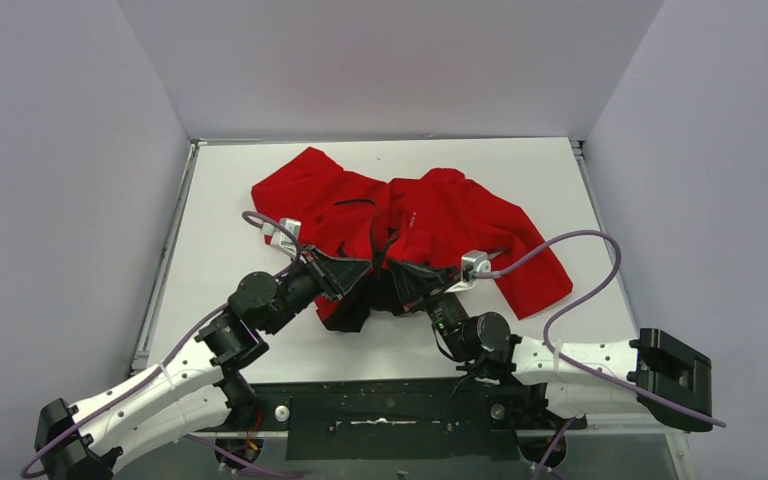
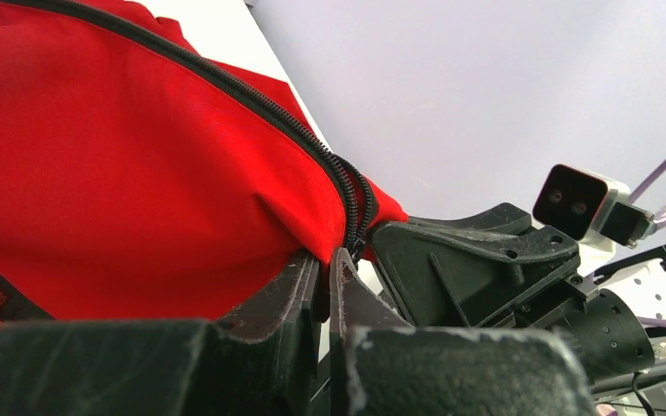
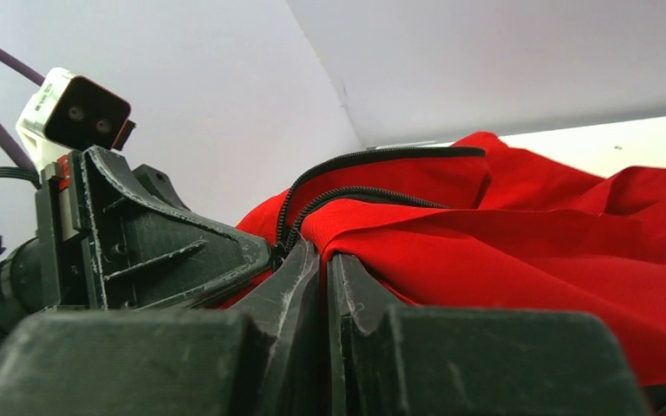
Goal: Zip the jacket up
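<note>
**Two tools meet at the raised hem of the jacket**

The red jacket (image 1: 440,225) lies crumpled on the white bench (image 1: 260,350), in the middle and rather to the far side. Its near hem is raised between the two arms. The left tool (image 2: 328,260) has its jaws almost together and pinches the red cloth just beside the zipper teeth (image 2: 347,186). The right tool (image 3: 323,251) is narrow too and nips the other front edge. The two tools nearly touch each other.

I think the step in hand is to join the two zipper ends. For this, both edges should be held taut and level, so that one end enters the other straight. I cannot find the slider in any view, so it should be located first.

Walls bound the bench on the left, right and far sides. Bare bench surface shows to the near left and near right of the jacket. The purple cable (image 1: 617,262) loops close to the cloth and could catch.
</note>
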{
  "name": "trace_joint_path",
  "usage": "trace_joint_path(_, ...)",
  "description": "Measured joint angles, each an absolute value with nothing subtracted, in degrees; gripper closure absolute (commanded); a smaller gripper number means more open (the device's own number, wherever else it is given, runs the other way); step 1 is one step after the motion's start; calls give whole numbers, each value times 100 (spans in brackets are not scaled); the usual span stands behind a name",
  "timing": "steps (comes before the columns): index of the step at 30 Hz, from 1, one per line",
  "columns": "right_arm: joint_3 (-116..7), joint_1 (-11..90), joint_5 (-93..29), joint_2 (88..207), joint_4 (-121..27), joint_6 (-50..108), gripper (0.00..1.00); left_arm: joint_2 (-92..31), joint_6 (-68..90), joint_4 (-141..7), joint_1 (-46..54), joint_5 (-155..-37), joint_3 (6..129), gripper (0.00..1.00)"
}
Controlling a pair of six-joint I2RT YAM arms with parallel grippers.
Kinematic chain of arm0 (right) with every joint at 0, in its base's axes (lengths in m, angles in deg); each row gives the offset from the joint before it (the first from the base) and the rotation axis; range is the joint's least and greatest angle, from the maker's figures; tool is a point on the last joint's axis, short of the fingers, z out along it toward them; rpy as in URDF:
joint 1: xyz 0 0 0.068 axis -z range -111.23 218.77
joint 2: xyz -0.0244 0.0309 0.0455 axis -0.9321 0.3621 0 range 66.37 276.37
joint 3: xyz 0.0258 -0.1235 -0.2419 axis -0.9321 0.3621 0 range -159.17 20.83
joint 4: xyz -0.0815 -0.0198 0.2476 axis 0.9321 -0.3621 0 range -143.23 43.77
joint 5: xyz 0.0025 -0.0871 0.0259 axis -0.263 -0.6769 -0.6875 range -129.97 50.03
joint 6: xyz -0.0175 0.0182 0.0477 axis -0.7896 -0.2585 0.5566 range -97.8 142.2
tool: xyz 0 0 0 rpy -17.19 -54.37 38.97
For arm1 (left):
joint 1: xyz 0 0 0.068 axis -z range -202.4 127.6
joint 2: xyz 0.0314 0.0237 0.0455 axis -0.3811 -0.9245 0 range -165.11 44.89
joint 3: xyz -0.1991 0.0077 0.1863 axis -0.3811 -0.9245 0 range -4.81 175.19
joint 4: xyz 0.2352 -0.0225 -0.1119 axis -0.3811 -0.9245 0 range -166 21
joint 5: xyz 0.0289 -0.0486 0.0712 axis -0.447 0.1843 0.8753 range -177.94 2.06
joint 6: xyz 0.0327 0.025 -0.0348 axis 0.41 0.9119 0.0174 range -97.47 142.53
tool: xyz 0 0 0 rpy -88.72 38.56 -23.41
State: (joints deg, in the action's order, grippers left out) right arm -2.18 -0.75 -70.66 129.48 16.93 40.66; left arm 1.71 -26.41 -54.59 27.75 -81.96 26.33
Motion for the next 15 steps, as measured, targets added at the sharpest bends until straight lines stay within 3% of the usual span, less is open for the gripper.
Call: trace_joint_path(15, -51, -59, -7005, 12758, 1673, 4634, 100, 34, -2633, -5356, 2786, -8310, 2591, 100)
